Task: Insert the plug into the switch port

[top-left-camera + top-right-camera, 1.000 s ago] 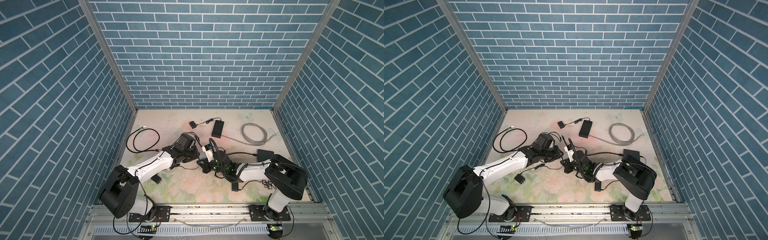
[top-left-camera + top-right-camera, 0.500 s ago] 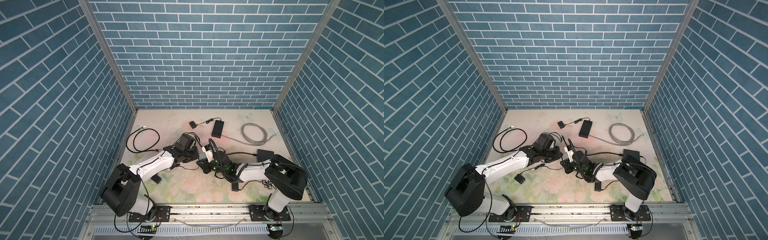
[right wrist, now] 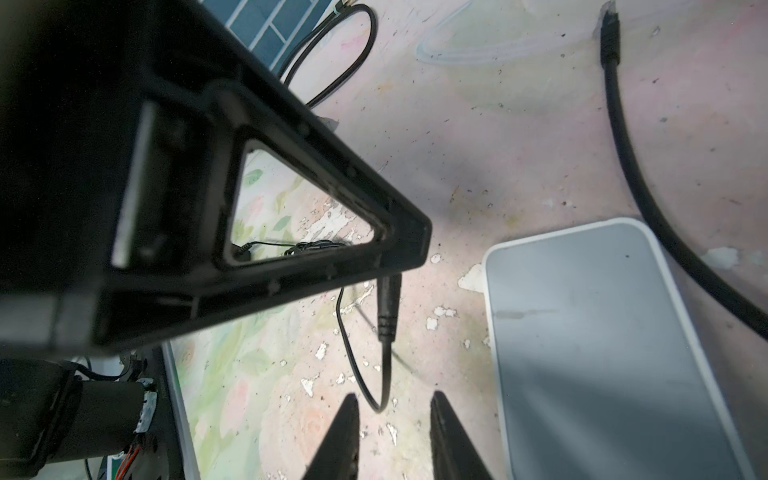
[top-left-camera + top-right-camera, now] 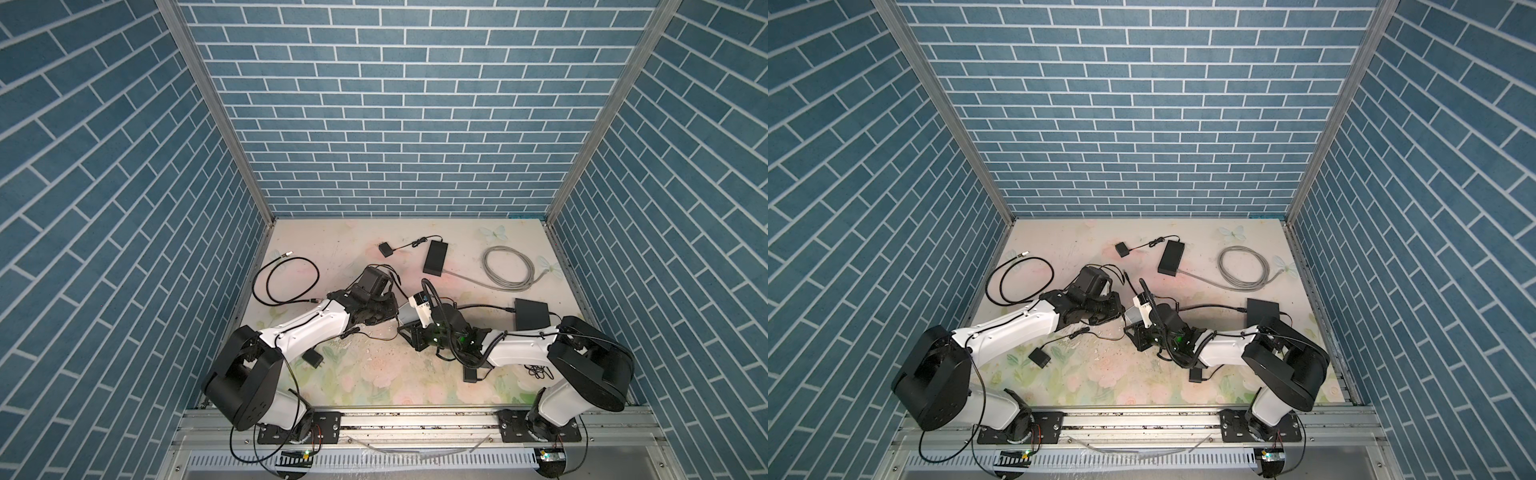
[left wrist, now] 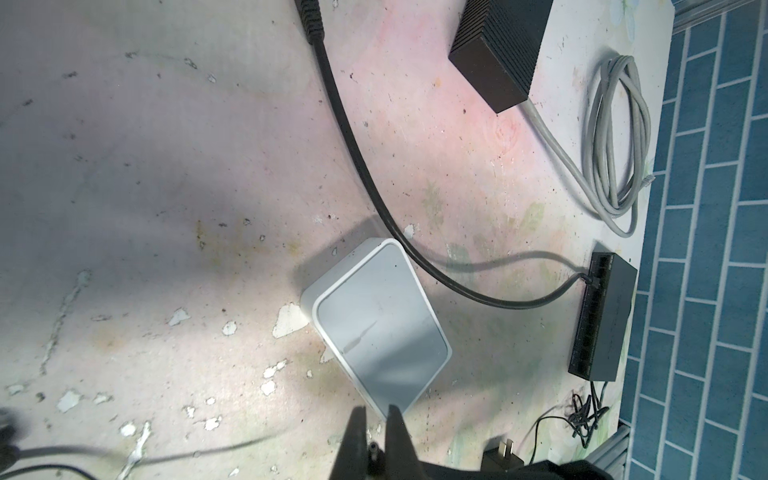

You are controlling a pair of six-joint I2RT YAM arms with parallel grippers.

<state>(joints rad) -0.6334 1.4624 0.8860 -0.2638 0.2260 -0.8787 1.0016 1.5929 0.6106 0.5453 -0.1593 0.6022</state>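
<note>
The plug (image 5: pixel 373 448) is a small black barrel plug on a thin black lead, and my left gripper (image 5: pixel 376 411) is shut on it. The plug's tip points at the near corner of the switch (image 5: pixel 374 324), a flat grey box with a white rim lying on the table. Its port does not show. In the right wrist view the plug's body (image 3: pixel 388 307) sticks out from under the left finger (image 3: pixel 291 208), beside the switch (image 3: pixel 602 353). My right gripper (image 3: pixel 394 397) is open, with the lead's loop (image 3: pixel 380 405) just beyond its tips. In a top view both grippers (image 4: pixel 388 311) (image 4: pixel 409 332) meet at mid-table.
A thick black cable (image 5: pixel 353 158) arches past the switch to a black multi-port box (image 5: pixel 602 320). A black power brick (image 4: pixel 435 258), a coiled grey cable (image 4: pixel 508 268) and a small adapter (image 4: pixel 386 249) lie at the back. A black cable loop (image 4: pixel 286 280) lies left, a wall adapter (image 4: pixel 313 358) in front.
My right arm has visibly shifted in the top views. The left jaws have closed on the plug, and the right jaws have come apart.
</note>
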